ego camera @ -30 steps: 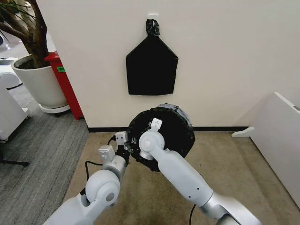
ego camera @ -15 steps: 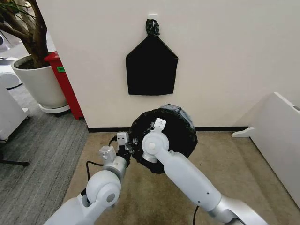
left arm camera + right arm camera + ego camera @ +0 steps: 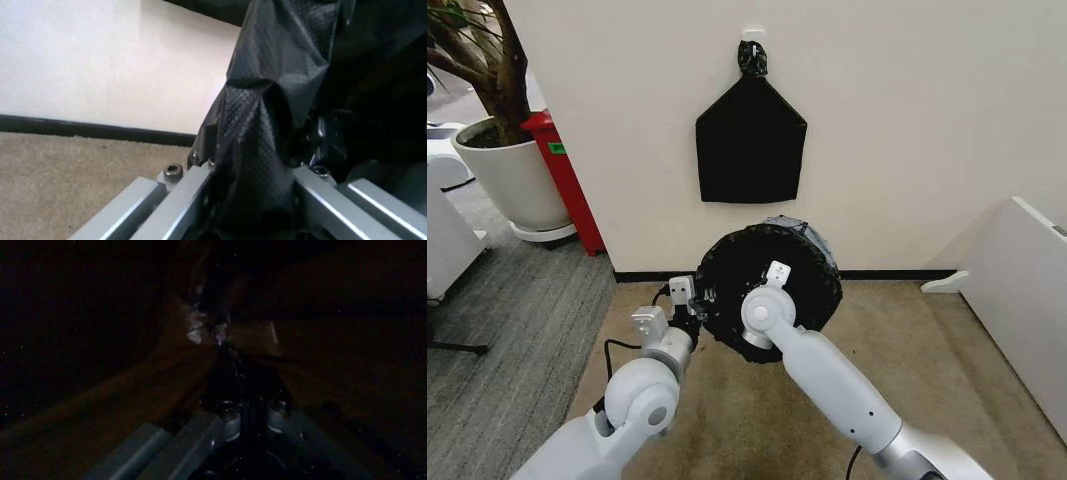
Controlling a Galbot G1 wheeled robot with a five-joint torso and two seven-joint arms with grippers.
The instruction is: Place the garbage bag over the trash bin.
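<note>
Head view: both arms reach toward the wall, where the garbage bag [image 3: 772,280] shows as a round, crinkled black mass low against the baseboard, below a flat black bag [image 3: 750,143] hanging from a wall hook [image 3: 751,35]. The left gripper [image 3: 697,300] sits at the bag's left edge; the right arm's wrist covers the bag's middle, its gripper buried in the plastic. No cream plastic of the trash bin is visible — the bag appears to wrap it already, so the job looks close to done, with only tucking or letting go left.

Left wrist view: the left gripper [image 3: 250,175] is closed on a bunched fold of black film, carpet [image 3: 67,160] and wall behind.

Right wrist view: in near darkness the right gripper [image 3: 237,390] has its fingers pinched together on glossy film — seemingly inside the bag.
</note>
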